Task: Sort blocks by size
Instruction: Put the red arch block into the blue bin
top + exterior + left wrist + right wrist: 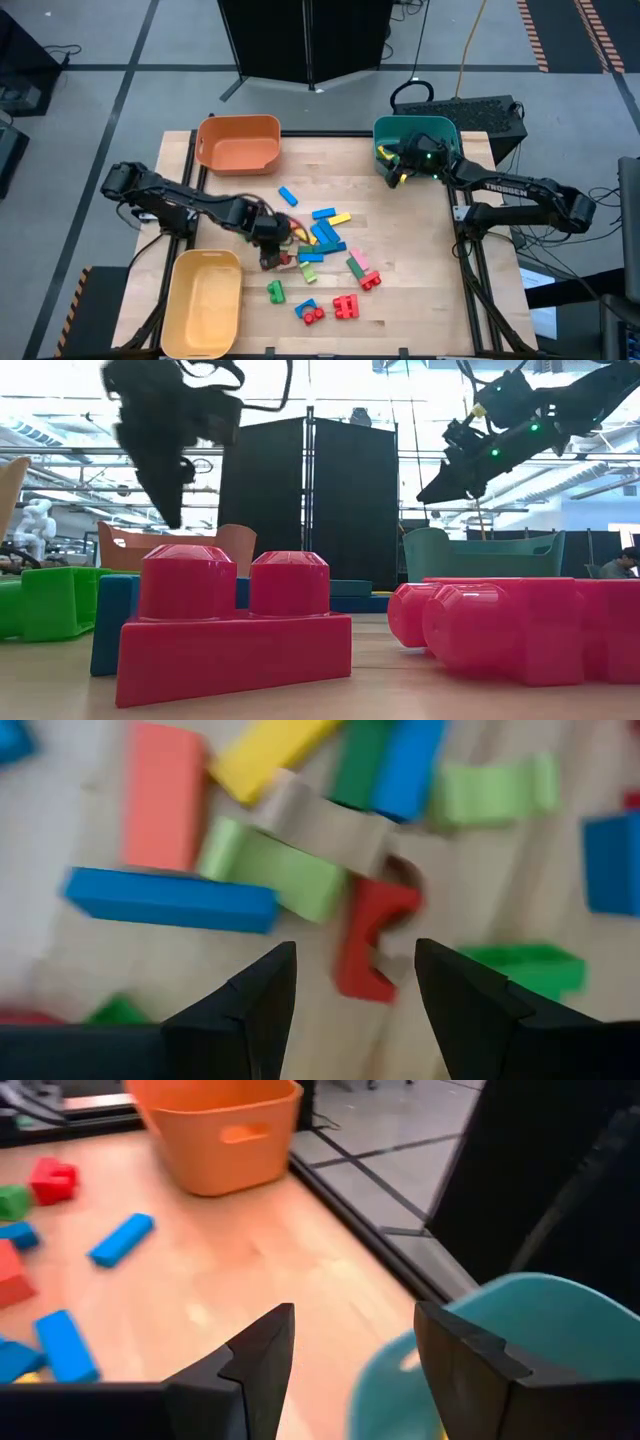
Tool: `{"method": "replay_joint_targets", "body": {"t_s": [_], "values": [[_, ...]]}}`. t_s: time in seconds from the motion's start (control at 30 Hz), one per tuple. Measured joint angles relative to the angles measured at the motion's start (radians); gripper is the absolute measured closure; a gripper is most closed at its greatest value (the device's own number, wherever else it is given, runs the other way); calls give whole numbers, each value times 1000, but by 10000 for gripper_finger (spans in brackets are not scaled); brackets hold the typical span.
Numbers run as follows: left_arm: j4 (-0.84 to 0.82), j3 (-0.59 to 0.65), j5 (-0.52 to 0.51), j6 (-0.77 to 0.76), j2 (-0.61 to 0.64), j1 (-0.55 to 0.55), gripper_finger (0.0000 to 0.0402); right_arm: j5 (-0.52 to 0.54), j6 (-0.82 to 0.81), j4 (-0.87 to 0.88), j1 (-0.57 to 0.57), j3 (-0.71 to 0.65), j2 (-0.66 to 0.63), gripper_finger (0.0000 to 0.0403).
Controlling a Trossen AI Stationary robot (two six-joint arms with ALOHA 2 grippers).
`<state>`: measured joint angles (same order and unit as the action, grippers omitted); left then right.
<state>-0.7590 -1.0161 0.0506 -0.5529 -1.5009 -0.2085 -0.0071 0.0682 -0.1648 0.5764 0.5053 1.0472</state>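
Both grippers [355,985] [355,1350] agape — empty.

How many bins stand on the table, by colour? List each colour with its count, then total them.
orange bin: 1
teal bin: 1
yellow bin: 1
Total: 3
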Motion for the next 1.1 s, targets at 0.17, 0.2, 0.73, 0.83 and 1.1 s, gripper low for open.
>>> {"method": "replay_joint_targets", "body": {"t_s": [0.17, 0.2, 0.73, 0.83, 1.1], "values": [[14, 0, -82, 0, 0, -69, 199, 4, 0, -32, -57, 0, 0, 209], [21, 0, -106, 0, -1, -78, 199, 5, 0, -42, -66, 0, 0, 209], [48, -1, -165, 15, -182, -131, 199, 7, -4, -56, -187, 0, 0, 209], [50, -4, -164, 16, -194, -133, 199, 7, -4, -47, -213, 0, 0, 209], [50, -3, -166, 16, -198, -133, 199, 15, -33, -40, -284, 0, 0, 209]]}}
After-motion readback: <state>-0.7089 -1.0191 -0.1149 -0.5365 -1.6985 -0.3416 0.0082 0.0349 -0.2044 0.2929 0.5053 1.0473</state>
